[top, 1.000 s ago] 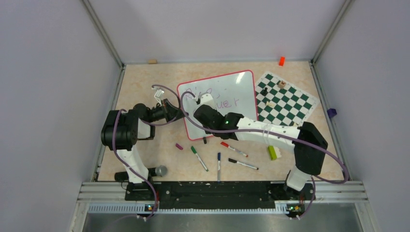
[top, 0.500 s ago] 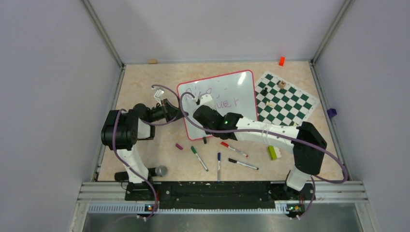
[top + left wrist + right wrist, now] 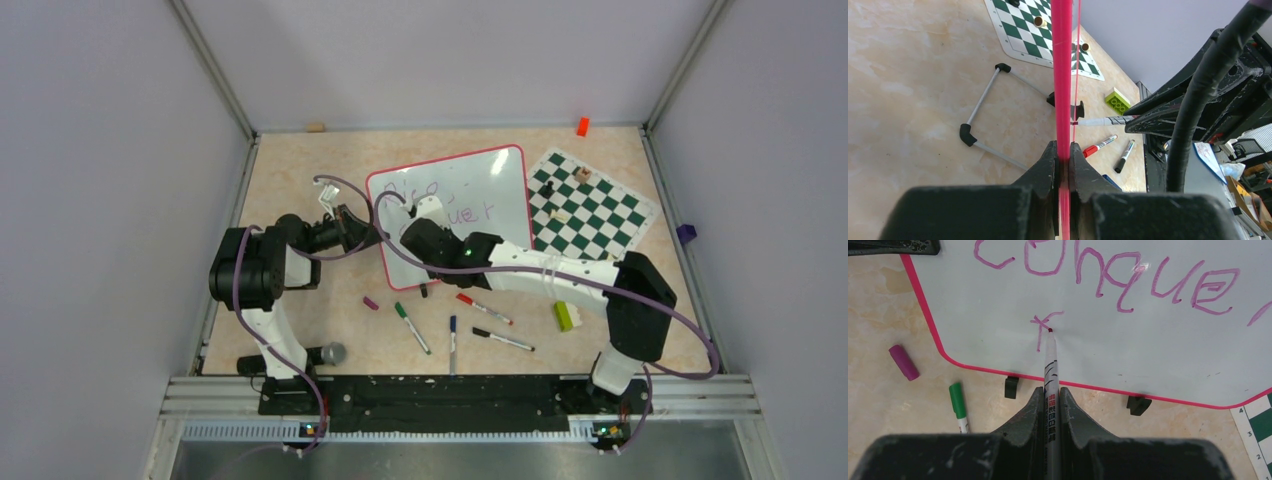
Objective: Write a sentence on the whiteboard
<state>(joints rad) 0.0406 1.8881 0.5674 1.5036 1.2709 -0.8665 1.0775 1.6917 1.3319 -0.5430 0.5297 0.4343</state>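
The left gripper [image 3: 1062, 150] is clamped on the red rim of the whiteboard [image 3: 490, 185], which stands tilted mid-counter [image 3: 300, 165]. The right gripper [image 3: 1050, 395] is closed on a marker [image 3: 1050, 357], with its tip touching the board at an "f". Step in hand: line three of the sentence [image 3: 1108, 275]. Next, form the following letter to the right. From above, the right arm hides this line, and the top line is faint.

The top external camera looks steeply down from high above the arm bases [image 3: 612, 375] at 6 o'clock. Both wrist cameras closely view the shared whiteboard [image 3: 1148, 350]: left edge-on, right face-on.
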